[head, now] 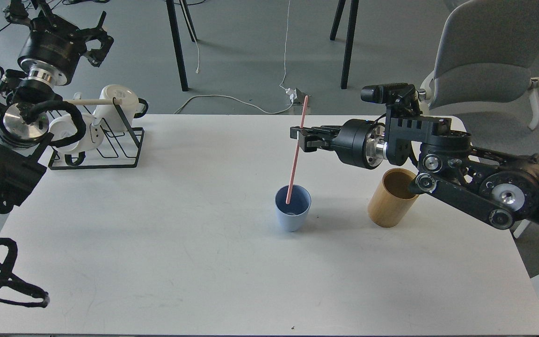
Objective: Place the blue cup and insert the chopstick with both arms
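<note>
Far left, up high: left fingers (92, 41) spread wide, holding nothing, well away from everything in the job. Just below them: black wire rack (96, 150) with white mugs (116, 106) on the counter (157, 262).

Middle: blue cup (292, 207) standing upright on the counter, below and a little left of the right fingers. Pink chopstick (297, 145) tilted, low tip still above the cup's opening.

Right fingers (301, 139) clenched on the chopstick near its top. Tan holder (392, 197) below and to the right of them.

Best way now, probably: lower slowly till the tip touches bottom, then let go gently and pull away sideways without bumping the cup over.

No brand names or words to read anywhere.
</note>
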You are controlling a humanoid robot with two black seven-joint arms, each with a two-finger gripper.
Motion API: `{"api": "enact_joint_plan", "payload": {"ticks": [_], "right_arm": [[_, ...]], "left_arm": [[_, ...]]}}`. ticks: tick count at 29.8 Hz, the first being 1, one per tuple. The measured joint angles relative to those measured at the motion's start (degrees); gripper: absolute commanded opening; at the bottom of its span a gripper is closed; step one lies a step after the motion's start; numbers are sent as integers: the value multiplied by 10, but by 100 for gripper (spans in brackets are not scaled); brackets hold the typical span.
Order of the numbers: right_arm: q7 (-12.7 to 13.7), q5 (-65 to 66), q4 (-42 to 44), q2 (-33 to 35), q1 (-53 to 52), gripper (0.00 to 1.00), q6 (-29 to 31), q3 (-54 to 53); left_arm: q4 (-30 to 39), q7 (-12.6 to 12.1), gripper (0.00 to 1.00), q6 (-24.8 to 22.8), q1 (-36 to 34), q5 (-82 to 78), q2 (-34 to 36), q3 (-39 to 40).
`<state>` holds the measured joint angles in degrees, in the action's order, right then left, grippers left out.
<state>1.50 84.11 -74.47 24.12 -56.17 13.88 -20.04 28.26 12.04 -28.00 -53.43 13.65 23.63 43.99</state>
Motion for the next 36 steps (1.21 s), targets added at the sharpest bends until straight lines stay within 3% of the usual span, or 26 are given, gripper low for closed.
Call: {"api": "enact_joint_plan", "payload": {"ticks": [10,17,29,31,33,36], "right_arm": [[0,29,21,-21,17,6,1,15],[0,28,20,-18,25,20,2,24],[-1,20,17,-13,34,59,2,14],[-2,18,17,-10,34,74,2,2],[-3,16,17,-8,34,99,1,-25],[-4,-4,20,-2,34,98,-1,-95]], "left_arm": [[3,0,99,0,-2,1,5,1],[4,-1,99,0,-2,1,5,0],[3,-1,99,0,-2,1,4,0],[3,1,99,0,-2,1,4,1],[3,3,99,0,-2,1,4,1],[3,3,99,0,-2,1,4,1]]}}
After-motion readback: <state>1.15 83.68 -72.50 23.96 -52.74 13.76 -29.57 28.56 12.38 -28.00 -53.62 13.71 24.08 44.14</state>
